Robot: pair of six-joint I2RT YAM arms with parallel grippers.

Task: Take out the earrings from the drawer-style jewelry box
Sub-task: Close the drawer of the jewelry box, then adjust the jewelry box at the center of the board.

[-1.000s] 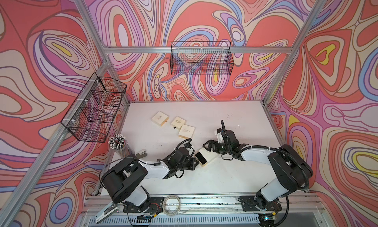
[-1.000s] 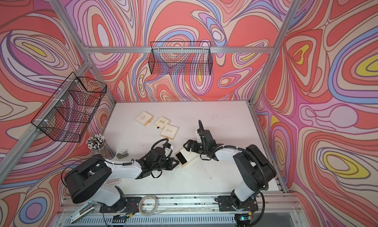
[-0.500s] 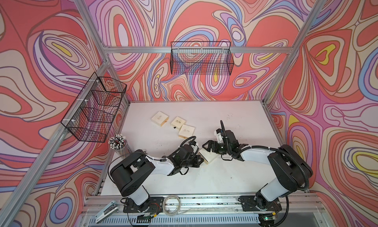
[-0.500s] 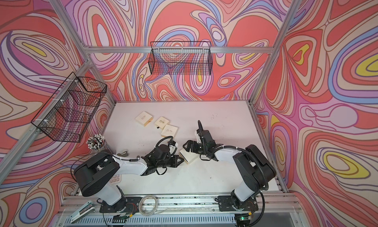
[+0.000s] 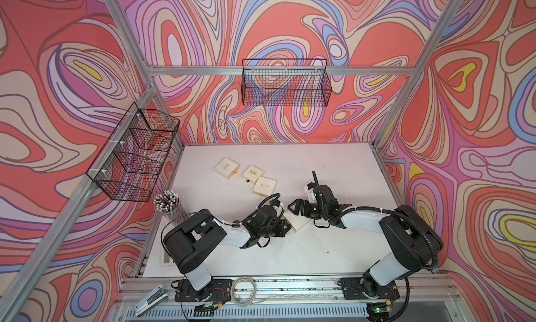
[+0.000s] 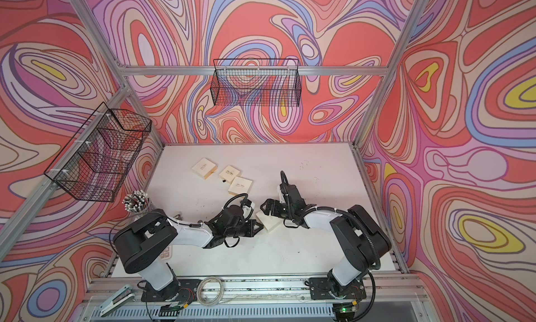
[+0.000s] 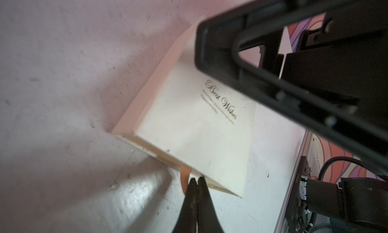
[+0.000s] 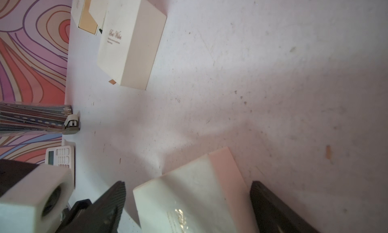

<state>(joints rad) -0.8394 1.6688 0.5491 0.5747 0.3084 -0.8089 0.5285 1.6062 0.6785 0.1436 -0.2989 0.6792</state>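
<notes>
Black L tool (image 7: pixel 196 180) low, closed, at tab (image 7: pixel 184 176) of box (image 7: pixel 189 125)

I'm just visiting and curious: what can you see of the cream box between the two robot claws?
It is a small, flat, cream jewelry box that looks like cardboard, with "Best Wishes" in dark script on top. It lies flat on the white table. The left gripper is shut beside a tan pull tab at its drawer end; the open right gripper straddles its sides. Its drawer looks barely out, if at all.
</notes>
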